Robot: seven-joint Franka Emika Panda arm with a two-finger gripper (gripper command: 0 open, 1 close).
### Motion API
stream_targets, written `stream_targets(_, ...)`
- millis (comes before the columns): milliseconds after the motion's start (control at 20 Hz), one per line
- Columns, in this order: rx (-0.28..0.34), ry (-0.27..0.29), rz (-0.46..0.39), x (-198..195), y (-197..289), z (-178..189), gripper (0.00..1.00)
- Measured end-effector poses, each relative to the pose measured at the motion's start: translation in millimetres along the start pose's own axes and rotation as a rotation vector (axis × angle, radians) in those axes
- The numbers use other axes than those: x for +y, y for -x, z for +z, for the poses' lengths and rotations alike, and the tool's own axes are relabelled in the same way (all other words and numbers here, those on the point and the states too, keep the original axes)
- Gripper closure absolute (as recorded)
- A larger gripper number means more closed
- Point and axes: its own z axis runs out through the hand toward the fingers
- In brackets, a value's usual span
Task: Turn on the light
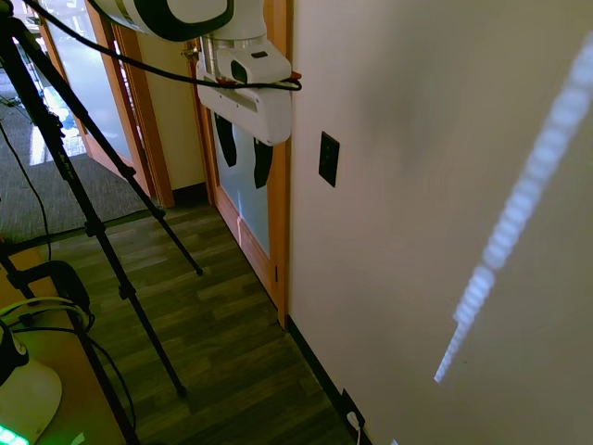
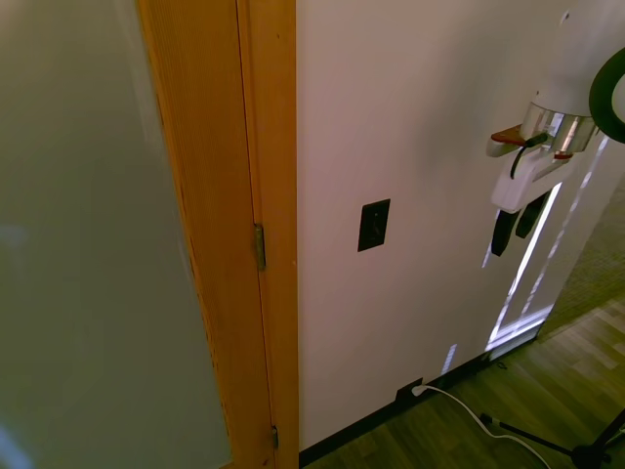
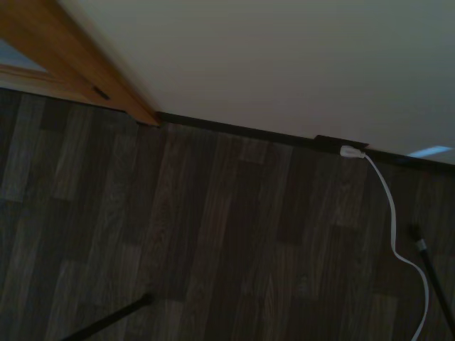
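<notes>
The light switch [image 1: 329, 158] is a small black upright plate on the cream wall, just right of the wooden door frame; it also shows in the second exterior view [image 2: 374, 225]. No lamp is in view. My gripper [image 1: 246, 174] hangs fingers-down in front of the door frame, left of the switch and at about its height, apart from the wall. From the other side, the gripper [image 2: 511, 242] sits well to the right of the switch. Its two black fingers stand apart, open, holding nothing. The wrist view shows only floor and the base of the wall; the switch is out of it.
A wooden door frame [image 1: 278, 139] with frosted glass borders the wall. Low at the baseboard sits a black outlet plate with a white plug [image 3: 350, 150] and a trailing white cord [image 2: 469, 410]. A pale dotted sunlight streak [image 1: 519, 204] crosses the wall. Dark plank flooring [image 1: 222, 334] lies below.
</notes>
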Motion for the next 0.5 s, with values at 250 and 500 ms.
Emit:
stream_targets(250,0.008,-0.014,0.0,-6,-1,6,0.0)
stream_targets(500,0.053,-0.096,0.049,-38,-14,36,0.0)
